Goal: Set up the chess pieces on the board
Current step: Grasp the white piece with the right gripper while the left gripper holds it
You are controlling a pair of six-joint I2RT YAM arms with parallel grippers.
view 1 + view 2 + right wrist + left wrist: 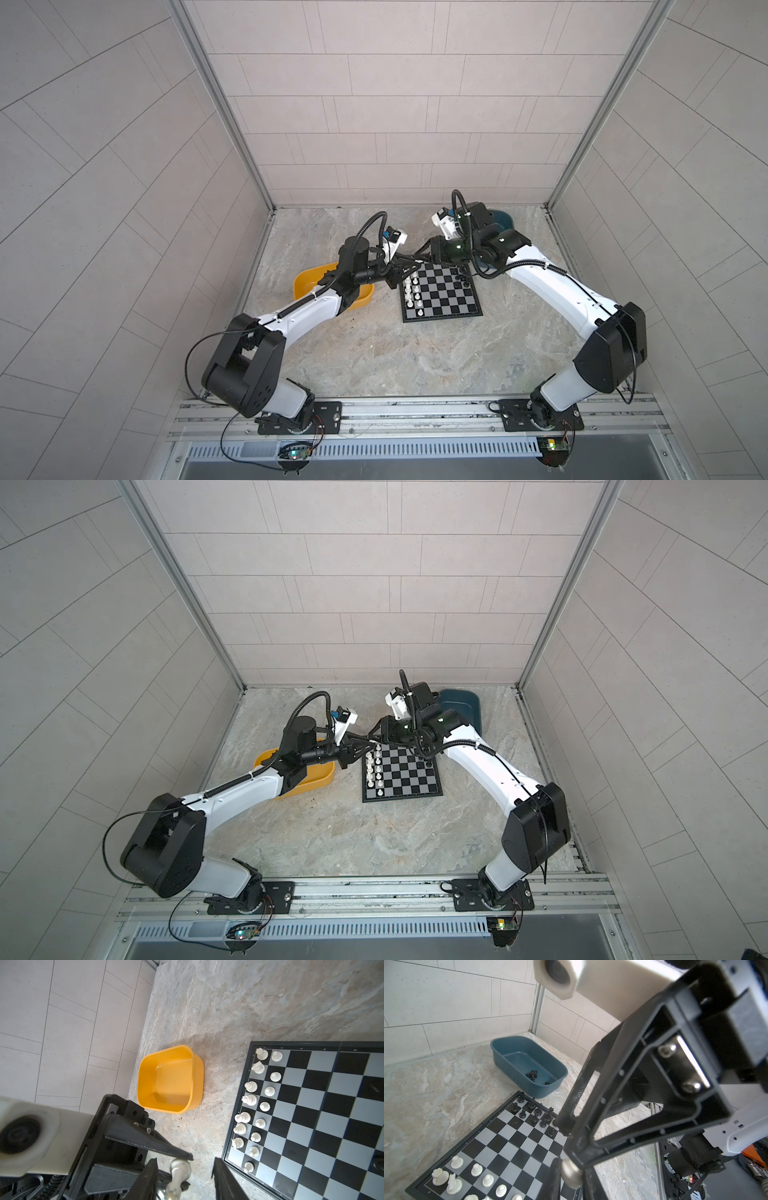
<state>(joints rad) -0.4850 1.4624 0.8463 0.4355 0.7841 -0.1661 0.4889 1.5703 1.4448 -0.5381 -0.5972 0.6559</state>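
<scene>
Item: pale chess piece (179,1168), pinched in my near-shut left hand (571,1180), off a corner of the board (315,1118). My right hand (182,1180) straddles it, part-open, empty; centre before closing.

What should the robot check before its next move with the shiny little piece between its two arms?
1. Left end effector pinches the shiny piece: ok.
2. Right end effector open around that piece, ready to close: ok.
3. White pieces upright on the board: ok.
4. Yellow tray empty: ok.
5. Teal tray empty: not ok, black pieces lie inside.
6. Which square the shiny piece goes on: cannot tell.
</scene>
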